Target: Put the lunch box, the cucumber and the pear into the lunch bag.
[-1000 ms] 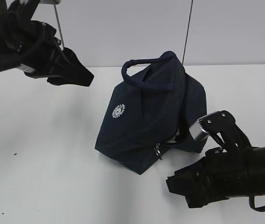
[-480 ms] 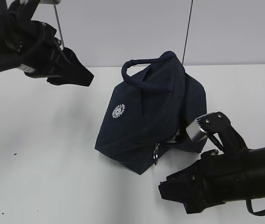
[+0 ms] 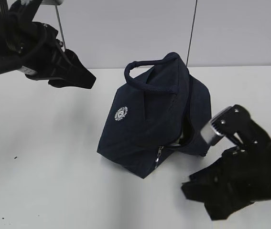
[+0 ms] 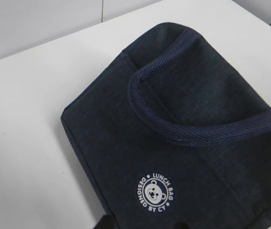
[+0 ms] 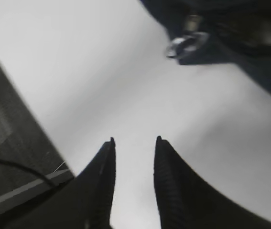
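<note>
The dark navy lunch bag [image 3: 154,119] stands mid-table, its white round logo [image 3: 121,113] facing left and one rope handle [image 3: 145,71] arched on top. Its metal zipper pull [image 3: 158,157] hangs at the front lower corner. My left gripper [image 3: 88,78] hovers up and to the left of the bag; in the left wrist view its fingertips barely show at the bottom edge, apart, above the lunch bag [image 4: 183,124]. My right gripper [image 5: 134,139] is open over bare table, just short of the zipper pull [image 5: 185,43]. The lunch box, cucumber and pear are out of view.
The white table [image 3: 44,157] stretches left and in front of the bag. A grey wall rises behind, with thin dark seams between its panels. A dark block [image 5: 11,138] lies left of the right gripper.
My right arm has swung to the right, nearer the camera and away from the zipper pull. The left arm and the bag have stayed put.
</note>
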`<state>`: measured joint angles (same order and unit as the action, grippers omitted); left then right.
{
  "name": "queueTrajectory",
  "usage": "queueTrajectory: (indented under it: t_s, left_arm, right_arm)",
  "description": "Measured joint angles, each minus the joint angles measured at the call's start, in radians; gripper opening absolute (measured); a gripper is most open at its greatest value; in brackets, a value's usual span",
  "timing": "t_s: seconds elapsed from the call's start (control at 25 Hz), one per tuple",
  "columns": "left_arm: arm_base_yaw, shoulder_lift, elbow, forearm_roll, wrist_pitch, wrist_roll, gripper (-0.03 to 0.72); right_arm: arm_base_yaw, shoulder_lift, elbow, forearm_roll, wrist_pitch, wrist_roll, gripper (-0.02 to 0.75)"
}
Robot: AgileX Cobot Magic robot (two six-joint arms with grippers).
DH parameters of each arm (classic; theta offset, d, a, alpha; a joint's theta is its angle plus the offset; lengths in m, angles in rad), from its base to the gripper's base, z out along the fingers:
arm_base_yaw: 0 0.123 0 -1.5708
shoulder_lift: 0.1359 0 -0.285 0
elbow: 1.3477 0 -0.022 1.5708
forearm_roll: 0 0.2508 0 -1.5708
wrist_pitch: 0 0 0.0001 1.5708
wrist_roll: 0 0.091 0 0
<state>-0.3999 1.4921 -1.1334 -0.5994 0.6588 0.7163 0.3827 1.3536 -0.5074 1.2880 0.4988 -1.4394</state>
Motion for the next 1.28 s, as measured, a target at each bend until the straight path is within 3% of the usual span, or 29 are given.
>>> queueTrajectory:
  t_s: [0.2, 0.32, 0.44, 0.56, 0.64, 0.76, 1.28]
  left_arm:
    - [0.0, 0.0, 0.0, 0.0, 0.0, 0.0, 0.241]
    - [0.0, 0.0, 0.0, 0.0, 0.0, 0.0, 0.241]
    - [0.0, 0.0, 0.0, 0.0, 0.0, 0.0, 0.239]
    - [0.0, 0.0, 0.0, 0.0, 0.0, 0.0, 0.239]
    - [0.0, 0.0, 0.0, 0.0, 0.0, 0.0, 0.239]
    - [0.0, 0.0, 0.0, 0.0, 0.0, 0.0, 0.239]
    - [0.0, 0.0, 0.0, 0.0, 0.0, 0.0, 0.238]
  right_arm:
    - [0.03, -0.116, 0.004, -0.445, -0.252, 0.616, 0.229]
    - [0.115, -0.136, 0.057, -0.581, -0.384, 0.815, 0.229]
    - [0.209, -0.136, 0.173, -0.711, -0.619, 1.045, 0.229]
    - [0.245, -0.136, 0.297, -1.081, -0.854, 1.381, 0.229]
    - [0.25, -0.125, 0.333, -1.249, -0.967, 1.501, 0.229]
    - [0.252, -0.071, 0.335, -1.312, -1.031, 1.551, 0.229]
    - [0.252, 0.345, 0.246, -1.328, -1.345, 1.575, 0.283]
